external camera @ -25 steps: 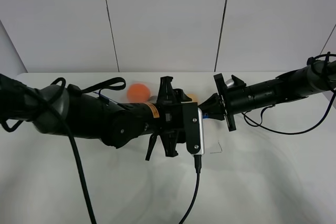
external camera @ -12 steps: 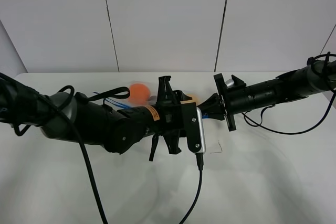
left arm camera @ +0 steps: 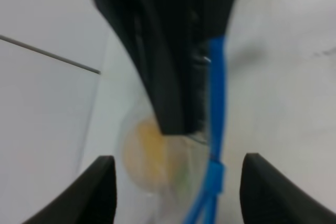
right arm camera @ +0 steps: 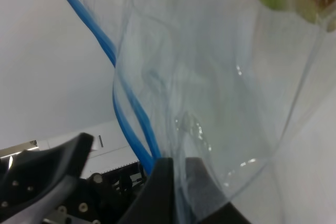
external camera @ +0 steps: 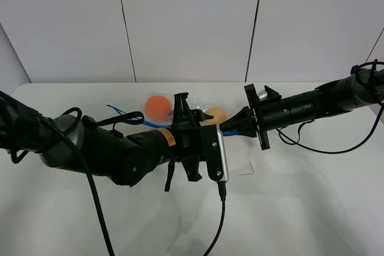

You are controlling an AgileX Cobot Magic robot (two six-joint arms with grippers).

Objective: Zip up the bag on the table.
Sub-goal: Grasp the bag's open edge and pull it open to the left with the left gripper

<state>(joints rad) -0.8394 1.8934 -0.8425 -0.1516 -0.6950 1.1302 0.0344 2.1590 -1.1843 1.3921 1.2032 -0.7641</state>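
The bag [right arm camera: 210, 103] is pinched by the right end effector [right arm camera: 176, 179]; the left end effector [left arm camera: 181, 190] gapes around its zip [left arm camera: 216, 103].

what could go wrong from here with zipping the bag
1. The left fingers stand open either side of the blue zip strip, not gripping it; closing off-line would likely pinch only clear plastic and leave the bag unsealed.
2. The right fingers pinch only the bag's thin edge; a hard pull along the strip might tug it free.
3. The strip's two tracks are apart in the right wrist view, so they may not mate.
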